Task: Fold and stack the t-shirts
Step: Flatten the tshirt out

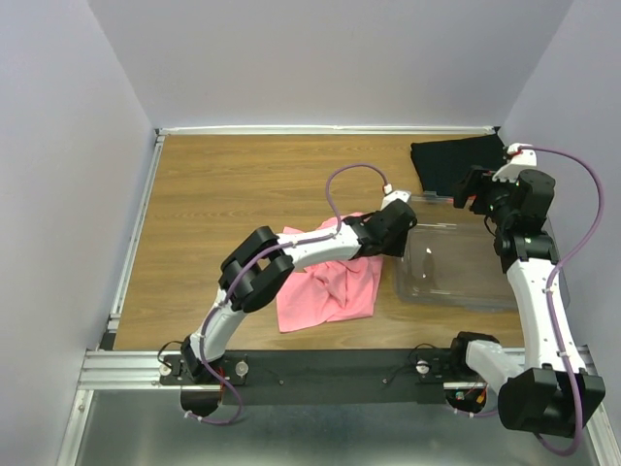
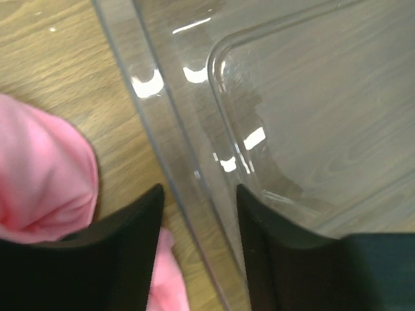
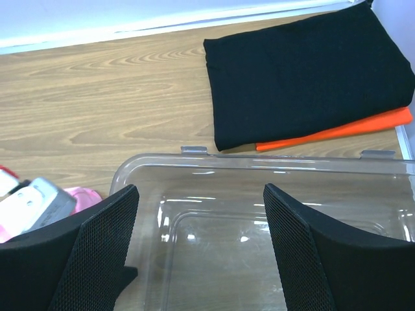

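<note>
The pink t-shirt (image 1: 325,286) lies crumpled and unfolded on the table, partly under my left arm; it also shows in the left wrist view (image 2: 39,175). A folded black t-shirt (image 1: 456,165) lies at the back right on top of a folded orange one (image 3: 350,129); the black one also shows in the right wrist view (image 3: 305,71). My left gripper (image 2: 200,194) is closing, its jaws astride the left rim of the clear bin (image 2: 168,149), past the pink shirt. My right gripper (image 3: 201,194) is open and empty above the bin's far side.
The clear plastic bin (image 1: 456,267) stands empty at the right, between the pink shirt and the right arm. Its rim (image 3: 259,162) lies just in front of the folded stack. Grey walls close in the table at the back and sides.
</note>
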You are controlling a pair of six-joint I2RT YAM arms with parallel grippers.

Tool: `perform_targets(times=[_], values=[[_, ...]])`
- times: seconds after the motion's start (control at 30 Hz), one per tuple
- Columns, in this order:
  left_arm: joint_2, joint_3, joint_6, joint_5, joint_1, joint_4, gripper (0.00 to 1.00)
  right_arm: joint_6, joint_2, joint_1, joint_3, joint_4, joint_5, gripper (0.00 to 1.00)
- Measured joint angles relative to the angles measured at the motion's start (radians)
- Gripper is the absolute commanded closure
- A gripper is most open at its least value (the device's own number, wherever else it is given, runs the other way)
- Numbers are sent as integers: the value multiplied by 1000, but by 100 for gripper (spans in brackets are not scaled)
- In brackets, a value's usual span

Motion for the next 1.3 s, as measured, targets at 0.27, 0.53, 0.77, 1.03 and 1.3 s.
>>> perform_targets(times=[0.27,0.53,0.77,1.03,1.3], values=[[38,45,-11,-5,-3,7,100,3,-1,0,0,1,0,15],[-35,-33,-9,-24,-10,15,100,10,-6,0,0,1,-5,15],[-222,-200,-28,-68,11,45,100,0,-53,-1,-3,1,-145,13],[-415,-336,-68,-45,118,79,100,-51,-139,-4,-5,-3,-507,12],[-599,-512,-175,-14,324,164,100,-87,-131,-4,8,-45,-639,11]])
